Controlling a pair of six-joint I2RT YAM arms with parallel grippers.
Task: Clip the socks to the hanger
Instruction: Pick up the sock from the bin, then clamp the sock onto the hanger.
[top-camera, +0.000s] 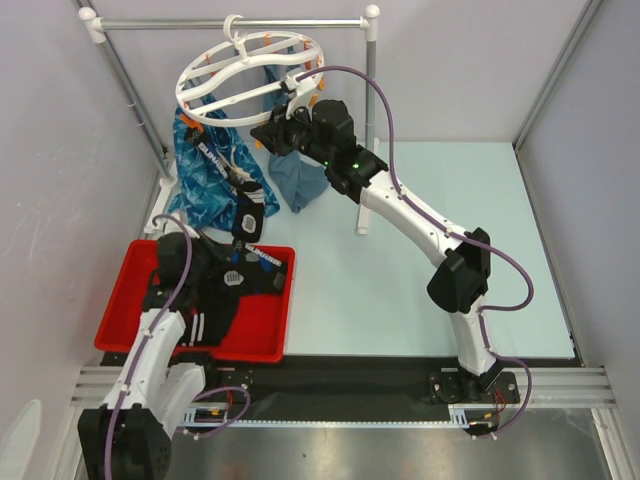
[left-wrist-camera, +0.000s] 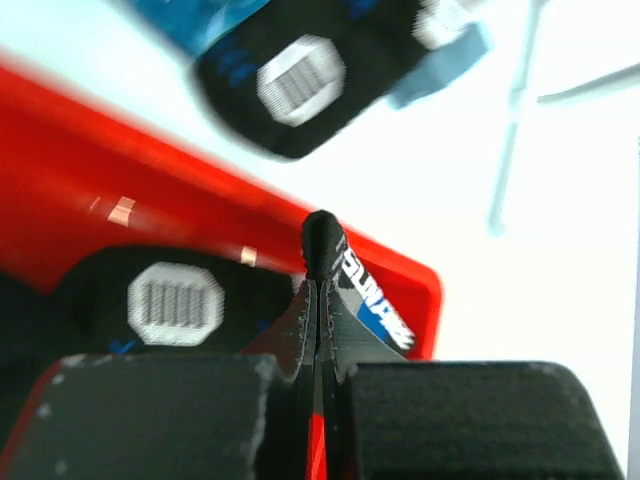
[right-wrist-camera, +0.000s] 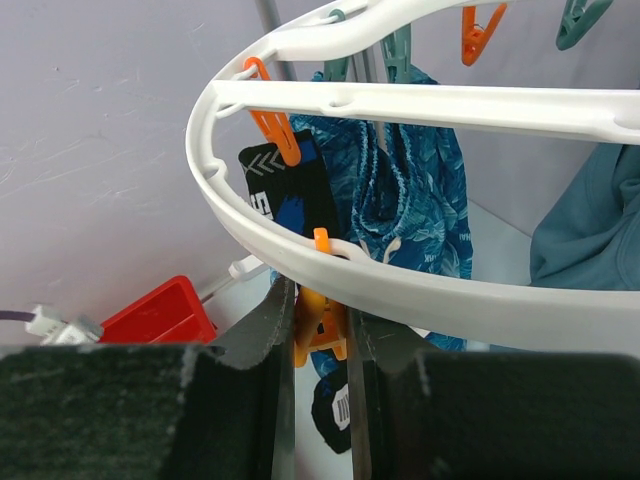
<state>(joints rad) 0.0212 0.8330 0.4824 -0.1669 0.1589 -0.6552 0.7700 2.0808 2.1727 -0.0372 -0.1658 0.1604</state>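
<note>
Sock (left-wrist-camera: 365, 300) is pinched by left gripper (left-wrist-camera: 318, 290), lower left overhead — orange clip (right-wrist-camera: 318, 338) on hanger (right-wrist-camera: 450, 300) is squeezed by right gripper (right-wrist-camera: 320, 305)

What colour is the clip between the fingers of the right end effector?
The clip is orange; the right wrist view shows it best.

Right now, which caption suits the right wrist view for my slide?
Right fingers pinch an orange clip hanging from the white hanger, beside a clipped black sock.

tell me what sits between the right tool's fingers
An orange clip under the hanger rim, squeezed by the right tool. The right wrist view shows it.
</note>
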